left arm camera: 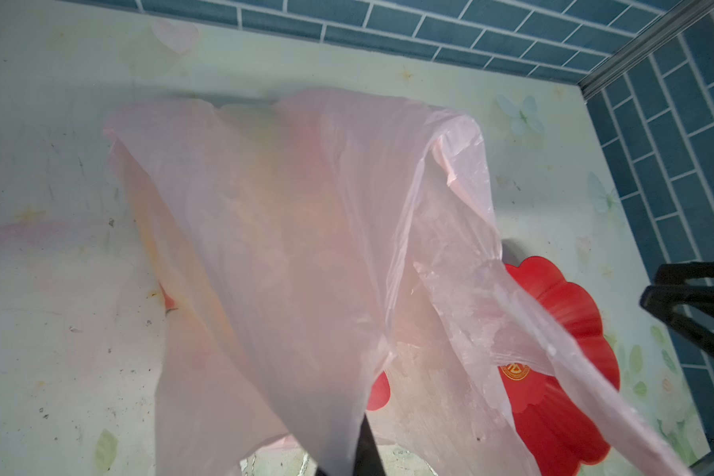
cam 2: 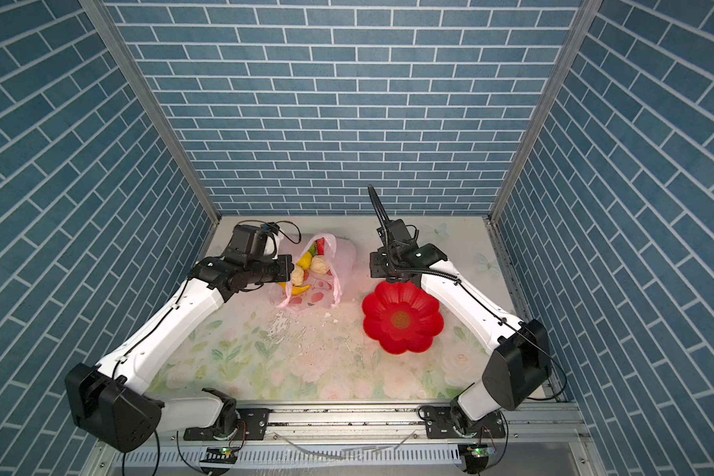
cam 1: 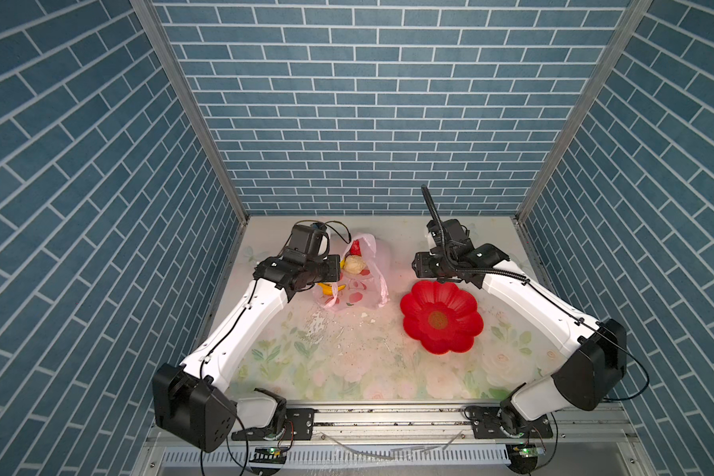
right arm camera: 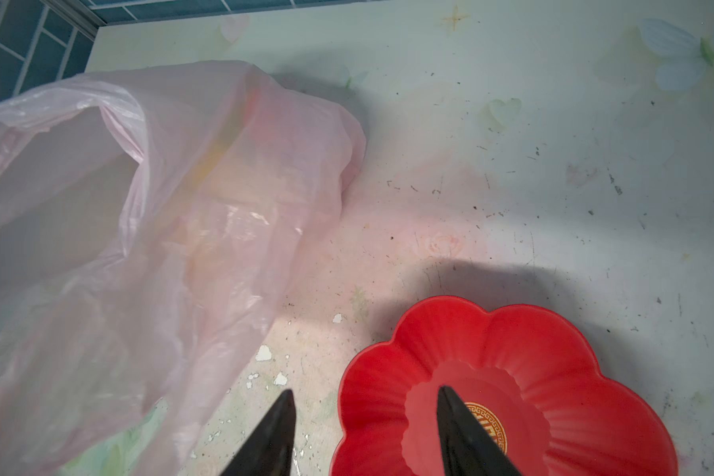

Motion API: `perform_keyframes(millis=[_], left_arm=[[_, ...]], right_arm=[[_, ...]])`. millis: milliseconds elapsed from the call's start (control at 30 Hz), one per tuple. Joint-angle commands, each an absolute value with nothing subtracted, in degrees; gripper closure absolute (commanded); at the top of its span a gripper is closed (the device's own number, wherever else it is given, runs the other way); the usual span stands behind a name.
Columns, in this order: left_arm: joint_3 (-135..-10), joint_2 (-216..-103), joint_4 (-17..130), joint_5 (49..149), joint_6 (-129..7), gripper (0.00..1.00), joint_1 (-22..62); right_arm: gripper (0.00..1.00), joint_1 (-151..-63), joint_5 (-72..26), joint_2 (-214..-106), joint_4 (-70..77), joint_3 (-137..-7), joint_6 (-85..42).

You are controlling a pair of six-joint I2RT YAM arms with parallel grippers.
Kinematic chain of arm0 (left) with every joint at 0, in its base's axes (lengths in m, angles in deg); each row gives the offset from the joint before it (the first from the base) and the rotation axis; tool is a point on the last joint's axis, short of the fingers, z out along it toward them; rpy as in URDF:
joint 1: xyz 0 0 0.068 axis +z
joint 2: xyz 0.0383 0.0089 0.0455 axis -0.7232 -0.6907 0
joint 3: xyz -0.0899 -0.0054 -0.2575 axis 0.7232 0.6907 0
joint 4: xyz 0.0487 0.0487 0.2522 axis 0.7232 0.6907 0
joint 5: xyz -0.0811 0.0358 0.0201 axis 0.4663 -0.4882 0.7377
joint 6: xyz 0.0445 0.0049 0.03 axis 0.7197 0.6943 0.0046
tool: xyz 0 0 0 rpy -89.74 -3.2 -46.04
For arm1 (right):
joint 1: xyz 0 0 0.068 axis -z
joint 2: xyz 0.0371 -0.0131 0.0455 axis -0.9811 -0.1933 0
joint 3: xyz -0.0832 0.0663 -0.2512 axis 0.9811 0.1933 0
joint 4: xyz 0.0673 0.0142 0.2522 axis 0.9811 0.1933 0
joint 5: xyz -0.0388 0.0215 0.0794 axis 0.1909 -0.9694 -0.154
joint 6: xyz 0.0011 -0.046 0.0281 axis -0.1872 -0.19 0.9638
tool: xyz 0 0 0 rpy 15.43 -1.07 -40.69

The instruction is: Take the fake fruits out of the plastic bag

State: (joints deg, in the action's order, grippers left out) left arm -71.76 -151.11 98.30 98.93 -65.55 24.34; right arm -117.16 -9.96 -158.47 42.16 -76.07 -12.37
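The left gripper (left arm camera: pixel 364 451) is closed, and in the left wrist view the thin, crinkly, translucent pale-pink plastic bag (cam 1: pixel 361 293) drapes right down to its one visible dark finger. It appears to pinch the bag's film at the 9 o'clock edge, though the contact itself is hidden in both top views. The right gripper (right arm camera: pixel 364 390) stands part-open and holds nothing; it hangs over the rim of the red flower-shaped plastic dish (cam 1: pixel 464 307).

The task has barely begun. In both top views the bag lies at about 11 o'clock from the middle of the floral-print tabletop (cam 1: pixel 347 366), with the dish close by at its 4 o'clock. No fruit lies in the dish or on the table. Still inside are the fake fruits — two lumpy cream pieces (cam 2: pixel 298 275) (cam 2: pixel 320 264), a yellow piece (cam 2: pixel 304 259), a yellow banana (cam 2: pixel 298 290), a red apple-like one (cam 2: pixel 321 246) and a sliver of green (cam 2: pixel 313 249). An orange one cannot be made out. Every piece is left to remove.

The bag's long axis seems to run from 1 o'clock to 7 o'clock: the closed, bulging end points to 1, while the handle loops trail toward 6 and 7. The mouth gapes upward and toward the left arm.
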Motion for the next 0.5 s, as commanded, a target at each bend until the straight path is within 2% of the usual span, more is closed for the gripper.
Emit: perform_keyframes(millis=[0,233,467], left_arm=[[-73.2,-148.3,102.7,100.8,-66.0,1.0,25.0],[-70.7,-143.5,103.2,103.6,-68.6,1.0,25.5],[-67.5,-138.4,103.6,104.9,-70.9,1.0,25.7]], right_arm=[[0.44,-120.5,-3.7,-155.2,44.3,-78.1,-12.1],[0.44,-128.8,0.2,-151.2,45.4,-82.1,-11.9],[0.55,-135.0,-0.5,-156.6,46.6,-87.5,-12.5]])
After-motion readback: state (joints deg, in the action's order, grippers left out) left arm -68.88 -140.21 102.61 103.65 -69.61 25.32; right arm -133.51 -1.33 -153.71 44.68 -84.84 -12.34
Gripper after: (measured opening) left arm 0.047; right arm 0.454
